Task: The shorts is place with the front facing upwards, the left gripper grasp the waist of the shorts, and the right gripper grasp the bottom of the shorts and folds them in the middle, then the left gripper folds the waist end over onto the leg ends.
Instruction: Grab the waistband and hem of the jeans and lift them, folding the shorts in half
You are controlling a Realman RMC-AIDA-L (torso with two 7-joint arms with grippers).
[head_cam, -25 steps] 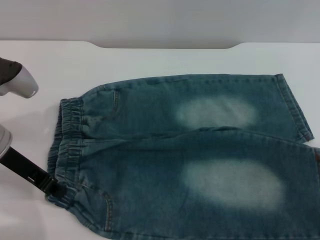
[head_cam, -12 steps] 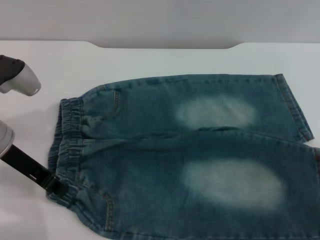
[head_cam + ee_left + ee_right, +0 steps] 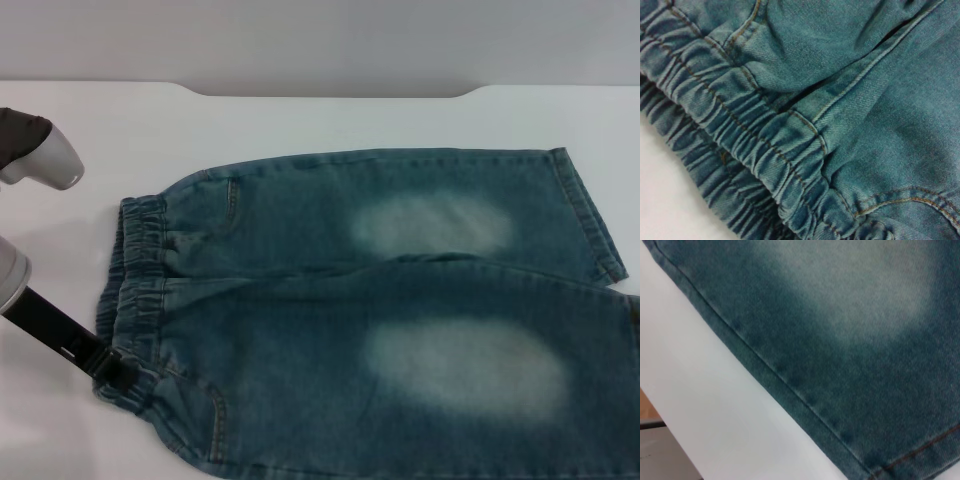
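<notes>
The blue-green denim shorts lie flat on the white table with two pale faded patches facing up. The gathered waist is at the left, and the bottom of the shorts, with its hemmed leg ends, is at the right. My left gripper sits at the near corner of the waist, touching the ruched band. The left wrist view is filled by the crinkled waist from close up. The right wrist view shows a side seam and faded denim of the shorts over the table. The right gripper is out of view.
The white table extends beyond the shorts to the back and left, and its back edge has a notch. A white and grey link of my left arm hangs over the far left. The table's edge shows in the right wrist view.
My left gripper has crept slightly right along the near waist corner. A dark tip at the right edge has slipped out of the head view. The shorts lie as before.
</notes>
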